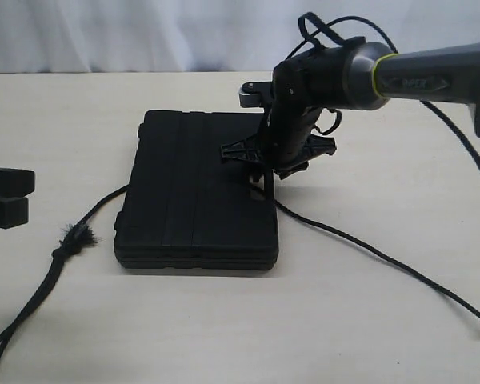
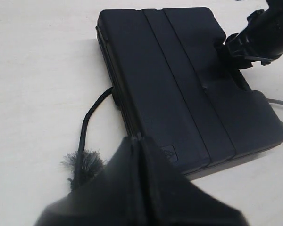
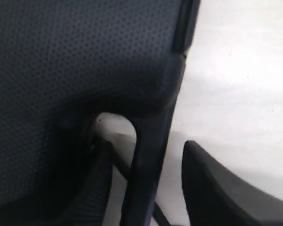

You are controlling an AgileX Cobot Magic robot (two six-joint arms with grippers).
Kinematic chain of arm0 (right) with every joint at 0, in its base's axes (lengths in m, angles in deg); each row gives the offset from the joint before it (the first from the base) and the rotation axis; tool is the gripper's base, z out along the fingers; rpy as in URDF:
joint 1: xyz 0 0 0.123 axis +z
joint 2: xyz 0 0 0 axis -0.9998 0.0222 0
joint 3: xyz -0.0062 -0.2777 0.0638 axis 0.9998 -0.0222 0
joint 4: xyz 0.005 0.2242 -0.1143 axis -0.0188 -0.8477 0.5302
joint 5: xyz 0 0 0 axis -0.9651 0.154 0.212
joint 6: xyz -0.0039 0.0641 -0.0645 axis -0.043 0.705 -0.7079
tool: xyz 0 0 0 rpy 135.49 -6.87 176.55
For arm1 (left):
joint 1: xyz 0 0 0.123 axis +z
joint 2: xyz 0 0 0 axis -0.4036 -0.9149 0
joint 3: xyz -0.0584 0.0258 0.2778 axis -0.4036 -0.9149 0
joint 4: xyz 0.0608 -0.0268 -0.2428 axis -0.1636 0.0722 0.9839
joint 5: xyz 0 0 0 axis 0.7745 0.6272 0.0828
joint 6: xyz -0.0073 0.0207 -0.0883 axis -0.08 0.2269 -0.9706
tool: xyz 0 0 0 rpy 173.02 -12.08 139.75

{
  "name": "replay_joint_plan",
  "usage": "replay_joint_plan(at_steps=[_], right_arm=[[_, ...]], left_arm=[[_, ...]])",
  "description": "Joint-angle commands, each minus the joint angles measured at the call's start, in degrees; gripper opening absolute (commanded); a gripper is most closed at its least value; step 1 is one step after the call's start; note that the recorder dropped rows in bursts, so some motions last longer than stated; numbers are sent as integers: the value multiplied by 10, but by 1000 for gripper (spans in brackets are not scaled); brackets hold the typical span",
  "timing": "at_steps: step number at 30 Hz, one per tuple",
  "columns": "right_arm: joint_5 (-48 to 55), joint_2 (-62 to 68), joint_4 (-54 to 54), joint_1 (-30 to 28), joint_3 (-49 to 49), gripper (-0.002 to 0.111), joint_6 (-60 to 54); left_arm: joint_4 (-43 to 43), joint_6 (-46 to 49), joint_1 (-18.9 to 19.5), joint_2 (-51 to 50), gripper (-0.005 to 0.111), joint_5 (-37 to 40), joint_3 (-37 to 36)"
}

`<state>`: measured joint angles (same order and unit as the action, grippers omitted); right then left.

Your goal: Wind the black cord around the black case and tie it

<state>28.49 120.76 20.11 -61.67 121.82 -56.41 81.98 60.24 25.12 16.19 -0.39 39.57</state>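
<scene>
The black case (image 1: 196,192) lies flat at the table's middle, its handle slot on the right edge. The black cord (image 1: 104,204) comes out from under the case's left side to a knot with a frayed tuft (image 1: 76,236), then runs off at the bottom left. Its other stretch (image 1: 384,256) trails right from the handle side. My right gripper (image 1: 266,178) stands open astride the handle bar (image 3: 151,155), one finger (image 3: 96,188) in the slot and the other finger (image 3: 217,188) outside, apart from the bar. My left gripper (image 2: 139,141) is shut on nothing, left of the case (image 2: 179,80) and near the tuft (image 2: 82,162).
The table (image 1: 368,336) is pale beige, with a white curtain (image 1: 144,32) behind its far edge. The right arm (image 1: 416,76) reaches in from the upper right with thin glossy wires (image 1: 464,152) hanging off it. In the left wrist view the right gripper (image 2: 259,37) is at the case's far edge.
</scene>
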Motion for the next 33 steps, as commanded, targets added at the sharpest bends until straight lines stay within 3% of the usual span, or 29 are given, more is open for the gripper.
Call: replay_joint_plan(at_steps=[1, 3, 18, 21, 27, 33], right_arm=[[-5, 5, 8, 2, 3, 23, 4], [-3, -5, 8, 2, 3, 4, 4], [57, -167, 8, 4, 3, 4, 6], [64, -199, 8, 4, 3, 4, 6], [71, -224, 15, 14, 3, 4, -17], [51, -224, 61, 53, 7, 4, -19]], left_arm=[[17, 2, -1, -2, 0, 2, 4], [19, 2, -1, -2, 0, 2, 4], [30, 9, -1, -2, 0, 5, 4], [93, 84, -1, -2, 0, 24, 4], [314, 334, -1, -13, 0, 87, 4], [452, 517, -1, -119, 0, 166, 4]])
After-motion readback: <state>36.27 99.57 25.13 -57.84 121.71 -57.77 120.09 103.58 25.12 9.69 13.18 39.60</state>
